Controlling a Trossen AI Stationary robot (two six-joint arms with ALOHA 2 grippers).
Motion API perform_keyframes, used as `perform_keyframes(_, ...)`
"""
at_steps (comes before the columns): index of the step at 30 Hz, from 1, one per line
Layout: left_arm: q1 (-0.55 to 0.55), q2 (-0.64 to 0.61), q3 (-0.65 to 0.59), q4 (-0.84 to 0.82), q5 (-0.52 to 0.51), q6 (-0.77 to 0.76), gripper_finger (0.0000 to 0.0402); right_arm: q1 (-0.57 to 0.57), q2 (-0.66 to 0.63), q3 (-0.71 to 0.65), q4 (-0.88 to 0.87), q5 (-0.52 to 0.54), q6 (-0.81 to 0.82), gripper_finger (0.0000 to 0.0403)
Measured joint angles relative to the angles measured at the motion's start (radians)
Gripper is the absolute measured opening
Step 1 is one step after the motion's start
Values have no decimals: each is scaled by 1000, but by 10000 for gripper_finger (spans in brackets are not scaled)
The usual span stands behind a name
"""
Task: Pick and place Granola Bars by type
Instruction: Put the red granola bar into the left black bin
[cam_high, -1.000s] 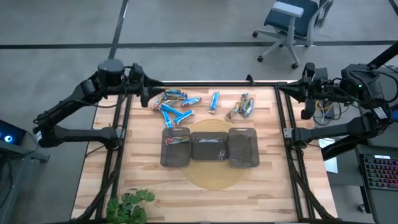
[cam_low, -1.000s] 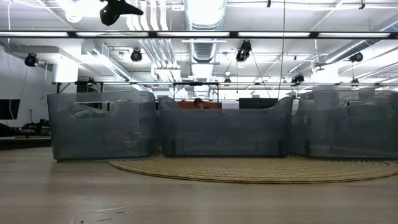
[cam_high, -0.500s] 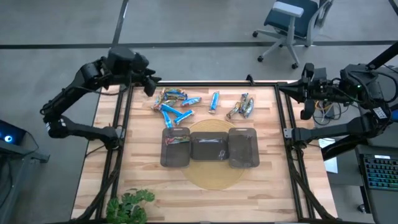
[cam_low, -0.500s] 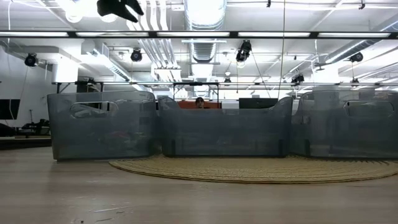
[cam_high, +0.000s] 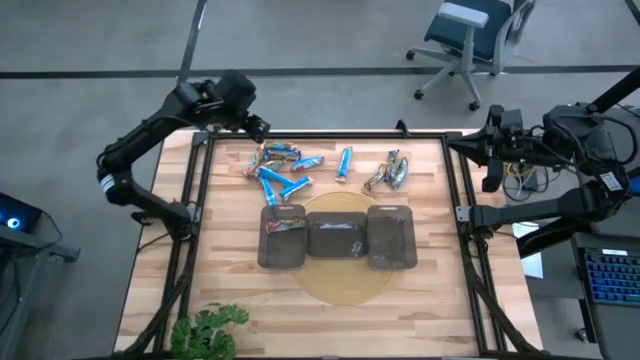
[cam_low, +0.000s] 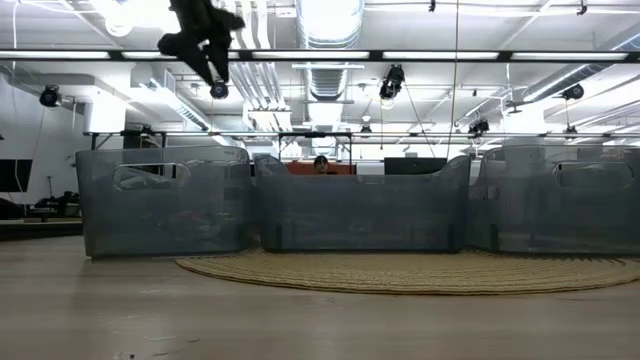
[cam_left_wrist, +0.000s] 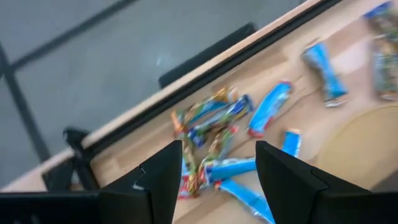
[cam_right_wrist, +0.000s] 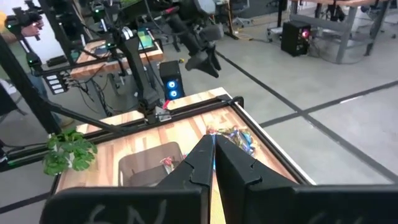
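1. Granola Bars, shiny blue and mixed orange-brown wrapped sticks, lie scattered on your wooden tabletop at 12 o'clock from three dark translucent trays.
2. Your left hand hovers wide, empty, at the 11 o'clock corner.
3. Your right hand waits pinched closed at 2 o'clock.

Granola Bars scattered on the wood beyond the row of trays

Blue and mixed-colour wrappers heaped beyond the left tray; one blue bar lies alone beyond the middle tray; three silver-brown bars beyond the right; one wrapped bar lies inside the left tray.

Bright overhead lighting, blurred left-wrist view
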Motion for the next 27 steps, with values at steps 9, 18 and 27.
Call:
perform_keyframes(9, 43, 143, -2, -120, -31, 3, 186, 0, 0, 0, -4, 2, 10, 8)
perform_keyframes(18, 75, 291, -7, -123, -91, 26, 186, 0, 0, 0, -4, 2, 10, 8)
perform_keyframes(27, 98, 410, -34, -87, -58, 29, 186, 0, 2, 0, -4, 2, 8, 8)
